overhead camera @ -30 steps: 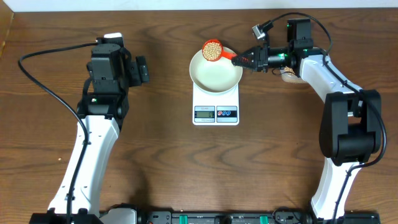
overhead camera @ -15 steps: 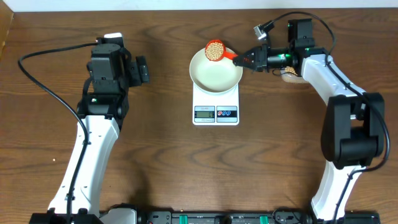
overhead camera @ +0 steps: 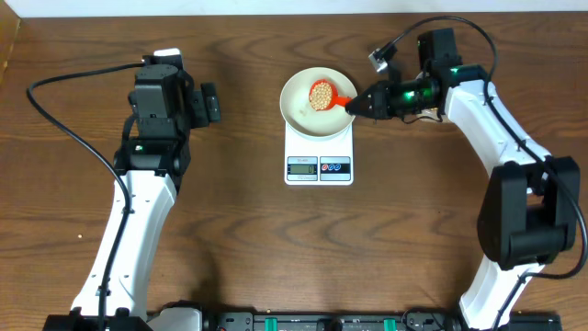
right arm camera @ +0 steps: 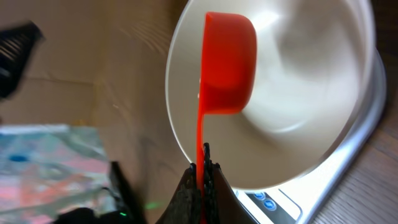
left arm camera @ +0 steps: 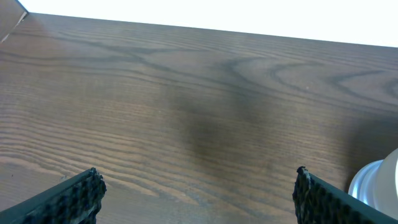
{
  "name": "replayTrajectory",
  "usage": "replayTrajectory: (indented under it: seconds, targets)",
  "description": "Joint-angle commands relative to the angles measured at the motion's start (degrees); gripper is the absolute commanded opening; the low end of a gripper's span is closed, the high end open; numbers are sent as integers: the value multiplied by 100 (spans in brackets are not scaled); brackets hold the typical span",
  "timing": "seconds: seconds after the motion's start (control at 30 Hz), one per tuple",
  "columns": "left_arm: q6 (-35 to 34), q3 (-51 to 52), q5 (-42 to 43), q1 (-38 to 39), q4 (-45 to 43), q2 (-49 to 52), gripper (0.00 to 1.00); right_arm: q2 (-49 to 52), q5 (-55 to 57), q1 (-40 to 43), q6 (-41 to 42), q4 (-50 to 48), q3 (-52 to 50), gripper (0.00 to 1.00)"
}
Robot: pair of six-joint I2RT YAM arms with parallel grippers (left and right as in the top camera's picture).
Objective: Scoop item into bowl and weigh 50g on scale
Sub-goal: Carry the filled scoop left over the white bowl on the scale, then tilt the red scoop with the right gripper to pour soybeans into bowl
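Right tool (overhead camera: 356, 104): pressed together on the thin handle of the red scoop (overhead camera: 342, 101), just beside the bowl's right rim.
Scoop: its round cup faces mouth up over the inside of the bowl, and its handle runs out across the rim to the right tool. Whether the cup touches the bowl cannot be told.
Beans (overhead camera: 321, 94): a tan-yellow heap fills the scoop's cup, over the bowl.
Bowl (overhead camera: 299, 112): white and round, resting on the far part of the scale.
Scale (overhead camera: 319, 147): white, near the middle of the table (overhead camera: 239, 211). Its display (overhead camera: 302, 166) and its red and blue buttons (overhead camera: 334, 166) lie uncovered on the near edge.
Left tool (overhead camera: 209, 104): spread wide and holding nothing. Its ribbed fingers (left arm camera: 74, 196) stand over bare wood, well apart from the scale.
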State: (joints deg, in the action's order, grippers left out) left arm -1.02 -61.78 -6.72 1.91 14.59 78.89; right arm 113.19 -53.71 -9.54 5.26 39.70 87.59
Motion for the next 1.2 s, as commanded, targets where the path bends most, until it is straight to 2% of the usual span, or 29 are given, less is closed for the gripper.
replayTrajectory:
  seconds: [0.0, 0.23, 1.17]
  targets:
    - [101, -33, 9, -24, -4, 31, 99, -254, 791, -227, -614, 225, 278, 1]
    - [101, -33, 9, -24, -4, 31, 99, -258, 1681, -516, -881, 496, 570, 1]
    - [101, -33, 9, -24, -4, 31, 99, -260, 2339, -603, -1311, 1062, 1403, 1]
